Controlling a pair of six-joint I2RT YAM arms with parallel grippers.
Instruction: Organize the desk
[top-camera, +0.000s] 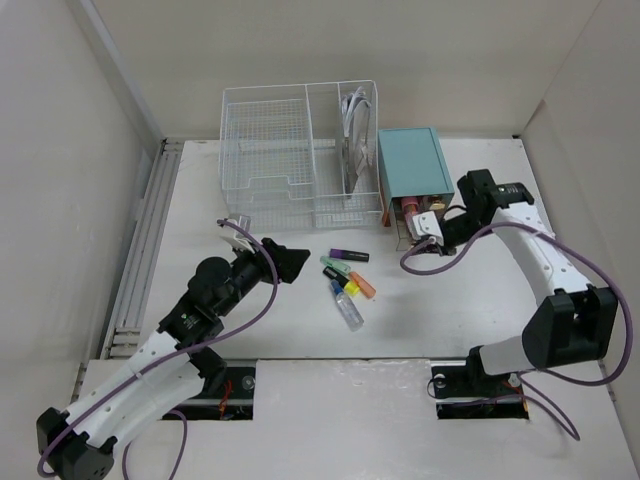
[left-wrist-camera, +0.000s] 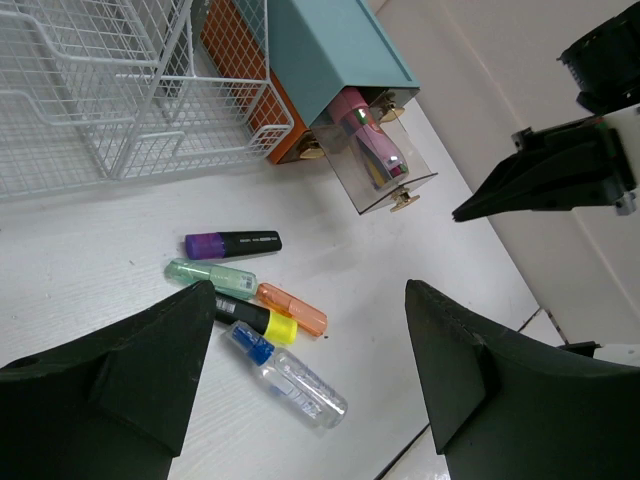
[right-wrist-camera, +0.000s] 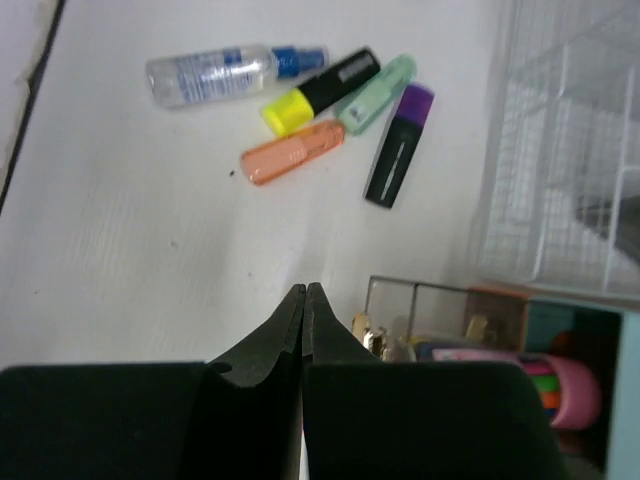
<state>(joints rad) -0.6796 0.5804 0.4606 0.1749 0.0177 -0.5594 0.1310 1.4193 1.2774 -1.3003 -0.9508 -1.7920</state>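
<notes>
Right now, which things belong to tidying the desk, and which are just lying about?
Probably the job: desk, purple highlighter, green highlighter, yellow highlighter, orange highlighter, clear bottle, teal drawer box.
Just there: wire basket, white cable inside it.

Plain pale walls, soft even light

The top view looks down from above and behind my bases and takes in the whole desk. My left wrist camera sits low over the middle, facing the far right corner, past the markers to the teal drawer box. My right wrist camera hangs close by the clear drawer, facing the left edge. All three views share the markers and that drawer.
</notes>
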